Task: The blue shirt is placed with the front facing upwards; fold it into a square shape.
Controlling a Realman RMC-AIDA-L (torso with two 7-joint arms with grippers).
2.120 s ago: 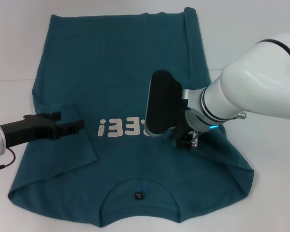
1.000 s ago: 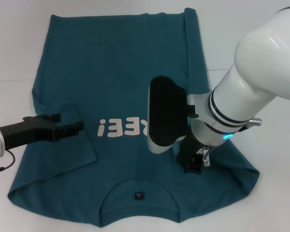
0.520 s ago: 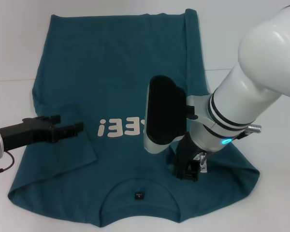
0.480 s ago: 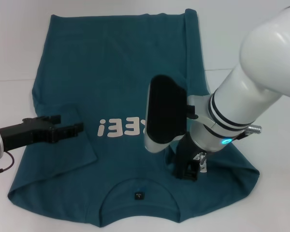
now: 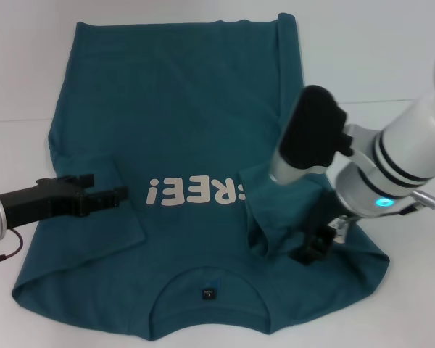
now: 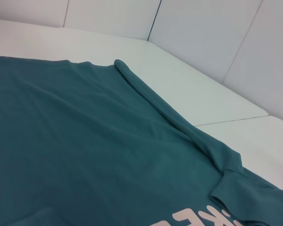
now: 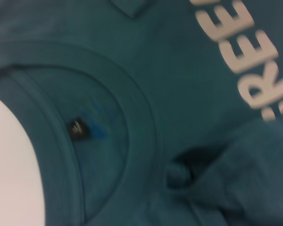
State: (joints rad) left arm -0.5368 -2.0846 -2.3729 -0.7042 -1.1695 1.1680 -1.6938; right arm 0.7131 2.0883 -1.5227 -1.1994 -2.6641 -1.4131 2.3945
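Note:
The blue shirt point(image 5: 174, 109) lies spread on the white table, print point(image 5: 196, 193) facing up and neck label point(image 5: 209, 293) nearest me. Its left sleeve is folded in onto the body. My left gripper point(image 5: 105, 188) hovers open over that folded sleeve, holding nothing. My right gripper point(image 5: 315, 246) is down on the shirt's right shoulder area, opening on the cloth, which rises in a bunched fold point(image 5: 264, 225) beside it. The right wrist view shows the round collar point(image 7: 141, 117), the label point(image 7: 78, 129), the print point(image 7: 254, 61) and puckered cloth point(image 7: 179, 174). The left wrist view shows the shirt's body point(image 6: 85, 141).
A white table point(image 5: 391, 51) surrounds the shirt, with bare surface to the right and far left. The shirt's right side edge is rolled inward along its length point(image 6: 155, 103). A thin cable point(image 5: 3, 243) hangs from my left arm.
My right arm has swung right and turned its wrist, uncovering more of the print. The cloth by its gripper now stands up in a bunched fold. The left arm has stayed put.

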